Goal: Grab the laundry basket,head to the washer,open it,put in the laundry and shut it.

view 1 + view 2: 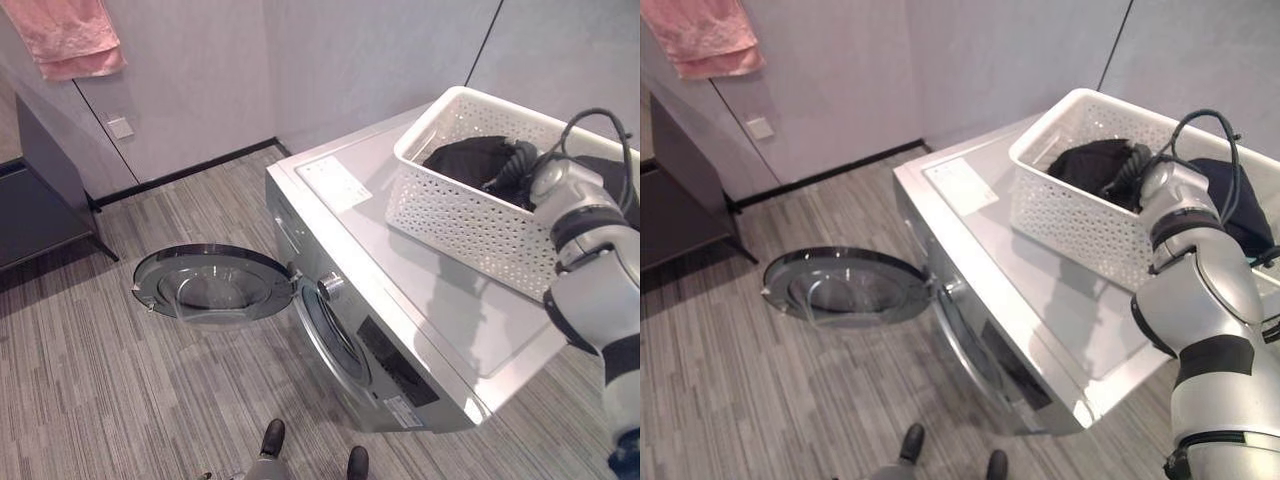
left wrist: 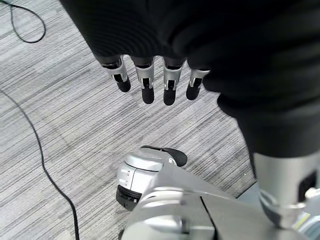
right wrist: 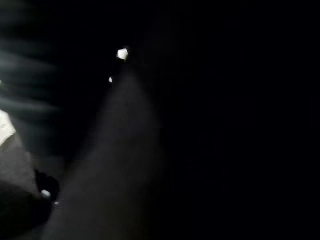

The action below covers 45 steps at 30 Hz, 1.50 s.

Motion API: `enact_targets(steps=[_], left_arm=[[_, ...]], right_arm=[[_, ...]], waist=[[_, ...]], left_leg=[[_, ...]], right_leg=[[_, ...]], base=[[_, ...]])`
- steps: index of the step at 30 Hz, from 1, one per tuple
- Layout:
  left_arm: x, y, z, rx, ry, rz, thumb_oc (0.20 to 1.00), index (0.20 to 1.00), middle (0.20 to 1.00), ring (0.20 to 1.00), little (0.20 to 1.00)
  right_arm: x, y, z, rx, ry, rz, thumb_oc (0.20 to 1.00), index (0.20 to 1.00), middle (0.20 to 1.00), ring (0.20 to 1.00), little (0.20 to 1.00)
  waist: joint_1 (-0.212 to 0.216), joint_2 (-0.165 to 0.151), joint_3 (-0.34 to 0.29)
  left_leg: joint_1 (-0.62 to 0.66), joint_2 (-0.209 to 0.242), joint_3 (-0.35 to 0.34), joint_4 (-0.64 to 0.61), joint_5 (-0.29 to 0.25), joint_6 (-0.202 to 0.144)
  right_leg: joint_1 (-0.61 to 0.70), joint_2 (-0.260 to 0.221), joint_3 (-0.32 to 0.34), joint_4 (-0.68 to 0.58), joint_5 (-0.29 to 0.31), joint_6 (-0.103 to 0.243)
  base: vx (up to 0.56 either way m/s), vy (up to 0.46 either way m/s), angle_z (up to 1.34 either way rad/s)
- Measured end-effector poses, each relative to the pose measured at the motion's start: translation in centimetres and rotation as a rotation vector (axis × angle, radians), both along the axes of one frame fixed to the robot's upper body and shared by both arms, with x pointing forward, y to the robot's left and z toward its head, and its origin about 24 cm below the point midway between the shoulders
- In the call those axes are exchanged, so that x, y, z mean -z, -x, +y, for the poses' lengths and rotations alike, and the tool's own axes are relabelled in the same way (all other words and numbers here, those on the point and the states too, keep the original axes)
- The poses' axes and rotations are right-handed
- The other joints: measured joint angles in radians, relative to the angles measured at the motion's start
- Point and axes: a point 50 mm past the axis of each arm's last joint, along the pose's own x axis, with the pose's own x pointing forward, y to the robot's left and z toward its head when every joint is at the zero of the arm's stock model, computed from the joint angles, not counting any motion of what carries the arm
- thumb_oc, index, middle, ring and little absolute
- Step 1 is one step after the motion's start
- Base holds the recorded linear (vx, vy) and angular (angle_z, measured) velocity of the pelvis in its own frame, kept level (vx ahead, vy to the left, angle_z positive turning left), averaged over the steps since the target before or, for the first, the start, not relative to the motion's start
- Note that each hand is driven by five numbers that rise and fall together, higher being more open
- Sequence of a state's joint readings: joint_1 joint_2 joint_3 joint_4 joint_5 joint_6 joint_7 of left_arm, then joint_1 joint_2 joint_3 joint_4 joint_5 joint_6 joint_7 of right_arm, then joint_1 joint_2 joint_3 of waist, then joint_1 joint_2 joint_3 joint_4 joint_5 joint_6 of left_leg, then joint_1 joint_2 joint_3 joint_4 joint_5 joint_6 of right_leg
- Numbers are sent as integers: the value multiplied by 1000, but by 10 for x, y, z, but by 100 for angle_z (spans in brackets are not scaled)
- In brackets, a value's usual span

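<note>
A white perforated laundry basket (image 1: 450, 215) stands on top of the silver front-loading washer (image 1: 420, 320), toward its back right. Dark laundry (image 1: 462, 160) lies inside it. My right hand (image 1: 512, 172) reaches over the near rim into the basket and is sunk in the dark clothes; the right wrist view is dark cloth from very close. The washer's round door (image 1: 212, 285) hangs wide open to the left, showing the drum opening (image 1: 335, 335). My left hand (image 2: 146, 82) hangs above the striped floor, fingers straight and holding nothing.
A pink towel (image 1: 70, 35) hangs on the wall at the upper left. A dark low cabinet (image 1: 40, 200) stands at the left. Grey walls meet in a corner behind the washer. Striped grey floor (image 1: 120, 380) lies open in front of the door.
</note>
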<state>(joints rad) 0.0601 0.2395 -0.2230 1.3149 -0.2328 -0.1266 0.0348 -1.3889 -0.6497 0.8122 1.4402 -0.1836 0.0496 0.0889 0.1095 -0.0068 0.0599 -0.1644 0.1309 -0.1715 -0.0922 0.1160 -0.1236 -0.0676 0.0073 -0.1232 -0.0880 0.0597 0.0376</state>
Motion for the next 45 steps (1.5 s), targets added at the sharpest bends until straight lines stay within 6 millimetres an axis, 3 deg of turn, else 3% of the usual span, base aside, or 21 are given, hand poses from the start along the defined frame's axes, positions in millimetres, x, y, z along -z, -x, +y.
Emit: enact_targets(steps=[9, 10, 11, 12, 13, 14, 23, 30, 33, 38, 45], left_arm=[[-2, -2, 5, 48, -19, 7, 1000, 1000, 1000, 1000, 1000], [-2, -3, 6, 58, -21, 4, 1000, 1000, 1000, 1000, 1000], [-2, -3, 7, 69, -24, 3, 1000, 1000, 1000, 1000, 1000], [-3, -3, 7, 70, -24, 2, 1000, 1000, 1000, 1000, 1000], [-2, -3, 7, 70, -24, 3, 1000, 1000, 1000, 1000, 1000], [-3, -3, 7, 69, -24, 3, 1000, 1000, 1000, 1000, 1000], [0, 16, 10, 37, -21, 57, 1000, 1000, 1000, 1000, 1000], [-1, 8, 10, 43, -30, 51, 1000, 1000, 1000, 1000, 1000], [-1, -4, 7, 68, -34, 26, 1000, 1000, 1000, 1000, 1000], [-2, -13, 5, 67, -46, 1, 1000, 1000, 1000, 1000, 1000], [-3, -15, 6, 49, -54, -5, 1000, 1000, 1000, 1000, 1000]], right_arm=[[10, -2, 7, -20, 27, 51, 1000, 1000, 1000, 1000, 1000], [11, -1, 6, -15, 22, 59, 953, 953, 953, 953, 953], [12, -1, 4, -9, 13, 63, 680, 680, 680, 680, 680], [13, 0, 2, -3, 7, 68, 460, 460, 460, 460, 460], [13, 1, 1, 3, 1, 75, 460, 460, 460, 460, 460], [14, 2, -2, 11, -3, 83, 200, 200, 200, 200, 200], [10, 11, -24, 83, -77, 70, 200, 200, 200, 200, 200], [0, 7, -17, 50, -96, 2, 200, 200, 200, 200, 200], [-8, 6, -15, 53, -116, -71, 200, 200, 200, 200, 200], [-62, 3, -1, -14, -214, -314, 200, 200, 200, 200, 200], [-140, 28, -17, -8, -213, -569, 200, 200, 200, 200, 200]], waist=[[-6, -12, -2], [-6, -14, -1], [-5, -14, -1], [-4, -14, -1], [-3, -14, -1], [-3, -14, -1], [25, -7, 2], [14, -4, 1], [10, -3, 1], [-19, -5, 1], [-41, -22, -1]], left_leg=[[3, 0, 2, 0, 1, -1], [2, -1, 0, 0, 1, -2], [1, -1, -3, 0, 2, -3], [0, -1, -6, 0, 3, -4], [-2, -1, -9, 0, 4, -5], [-4, 1, -13, 0, 5, -7], [-13, 3, -28, 0, 7, -11], [-10, 6, -21, 0, 7, -11], [-6, 6, -14, 0, 7, -11], [7, 6, -1, 0, 5, -9], [25, 3, 10, 0, -1, -4]], right_leg=[[3, 1, 2, 0, 0, 0], [3, 2, 1, 0, 0, 0], [3, 2, 0, 0, 0, 0], [3, 3, -3, 0, 0, 0], [2, 4, -6, 0, 0, 1], [2, 5, -12, 0, -1, 1], [1, 9, -24, 0, -3, -3], [1, 7, -22, 0, -2, -5], [1, 6, -17, 0, 0, -6], [7, 2, -6, 0, 3, -5], [20, -2, 4, 0, 2, -3]], base=[[0, 0, 0], [0, 0, 0], [-15, -14, 5], [-14, -15, 7], [-8, -11, 10], [-2, -14, 12], [3, -8, 4], [-2, 2, -1], [-12, 19, -6], [10, 21, -7], [9, 14, -4]])
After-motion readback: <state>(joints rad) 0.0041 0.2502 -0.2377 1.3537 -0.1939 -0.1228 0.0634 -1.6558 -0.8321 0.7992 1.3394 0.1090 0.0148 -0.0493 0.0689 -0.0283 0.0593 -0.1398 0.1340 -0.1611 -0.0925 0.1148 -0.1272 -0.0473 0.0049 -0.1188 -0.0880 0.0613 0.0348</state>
